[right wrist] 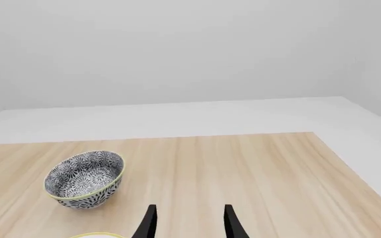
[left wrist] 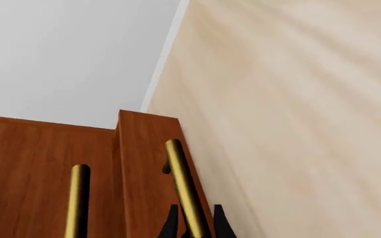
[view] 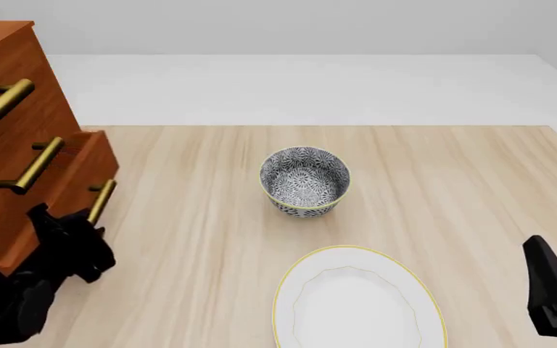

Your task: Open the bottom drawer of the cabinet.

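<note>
Cabinet at far-left table edge; bottom drawer pulled partly out. Left gripper clamps its brass handle between both fingers. Right gripper spread, holding nothing, near right. Bowl mid-table, plate nearer.

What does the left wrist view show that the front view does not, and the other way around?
Only the left wrist view shows the left tool with its fingers on both sides of the bottom drawer's brass handle. Only the front view shows the patterned bowl, the white plate and the top drawer's handle. Both show the cabinet, the bottom drawer pulled out a little, and the table.
</note>
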### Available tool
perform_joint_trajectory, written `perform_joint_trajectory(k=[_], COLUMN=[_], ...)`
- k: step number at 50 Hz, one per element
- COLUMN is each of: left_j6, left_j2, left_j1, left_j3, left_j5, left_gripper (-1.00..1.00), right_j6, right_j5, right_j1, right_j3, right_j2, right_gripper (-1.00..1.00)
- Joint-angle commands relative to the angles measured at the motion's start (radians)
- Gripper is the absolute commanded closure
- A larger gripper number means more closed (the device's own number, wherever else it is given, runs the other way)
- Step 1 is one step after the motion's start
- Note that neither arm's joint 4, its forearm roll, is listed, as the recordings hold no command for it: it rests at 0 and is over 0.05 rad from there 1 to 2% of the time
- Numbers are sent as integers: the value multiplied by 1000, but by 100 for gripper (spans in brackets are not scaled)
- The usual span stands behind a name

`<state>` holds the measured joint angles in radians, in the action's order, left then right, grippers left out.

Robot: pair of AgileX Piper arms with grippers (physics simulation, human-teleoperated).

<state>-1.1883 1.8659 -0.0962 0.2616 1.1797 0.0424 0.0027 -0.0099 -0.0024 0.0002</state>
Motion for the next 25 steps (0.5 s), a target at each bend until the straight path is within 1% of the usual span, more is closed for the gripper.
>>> perform_joint_trajectory(k=[1,9,25], left_j6=[-6,-6,-6], left_j2=[-72,-85,-85], left_j1=[90,130,182], left_j3=[-59,-64,-58], left_j5=[40,40,40], left_gripper=[100,100,100], right_j6=[-1,0,1], right_j5=[-1,3,5], right_j1=[-2,-3,-9], right_j3=[-1,-6,-11], right_j2=[0,0,0], right_gripper=[-100,-100,-100])
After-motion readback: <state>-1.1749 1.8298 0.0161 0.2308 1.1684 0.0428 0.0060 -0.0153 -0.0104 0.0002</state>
